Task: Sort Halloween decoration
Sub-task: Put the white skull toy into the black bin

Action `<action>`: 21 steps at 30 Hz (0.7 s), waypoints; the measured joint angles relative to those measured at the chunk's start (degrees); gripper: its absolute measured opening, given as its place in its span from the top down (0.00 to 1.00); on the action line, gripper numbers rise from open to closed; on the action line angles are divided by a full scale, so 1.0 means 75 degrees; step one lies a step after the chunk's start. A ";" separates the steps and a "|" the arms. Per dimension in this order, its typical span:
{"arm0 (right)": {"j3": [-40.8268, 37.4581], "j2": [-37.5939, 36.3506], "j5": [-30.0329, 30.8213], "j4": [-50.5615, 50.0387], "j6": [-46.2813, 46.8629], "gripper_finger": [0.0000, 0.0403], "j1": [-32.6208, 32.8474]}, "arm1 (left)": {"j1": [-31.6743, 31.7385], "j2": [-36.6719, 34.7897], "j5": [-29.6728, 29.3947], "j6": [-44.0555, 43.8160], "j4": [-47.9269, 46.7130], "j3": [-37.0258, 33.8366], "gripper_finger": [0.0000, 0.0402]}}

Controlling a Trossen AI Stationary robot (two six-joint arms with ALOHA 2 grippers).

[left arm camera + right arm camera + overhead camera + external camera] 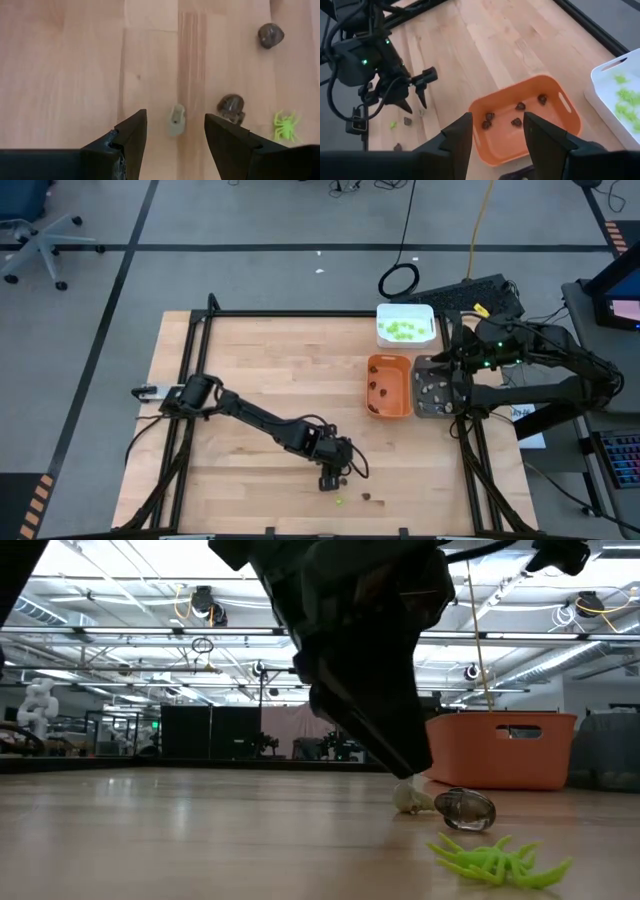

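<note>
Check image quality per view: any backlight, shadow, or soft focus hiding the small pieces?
Low view: left pincer is a backlit silhouette against bright ceiling lights; the green spider close to the lens looks slightly soft. Left wrist view: even light, faint shadows, beige piece clear between the open fingers. High view: loose pieces are mere specks. Right wrist view: orange tray evenly lit, no glare.

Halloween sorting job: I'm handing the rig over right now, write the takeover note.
Left gripper: open, low over the table, straddling a beige piece.
Right gripper: open, empty, waiting above the grey tray.
Done: green pieces in the white tray, brown ones in the orange tray, some in the grey tray.
Left: the beige piece, two brown pieces, a green spider loose on the table.
</note>
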 joint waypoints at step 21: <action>-0.0006 -0.0017 0.0019 -0.0031 0.0312 0.60 0.0000 | 0.0006 0.0405 -0.0041 0.1090 -0.0097 0.0006 0.70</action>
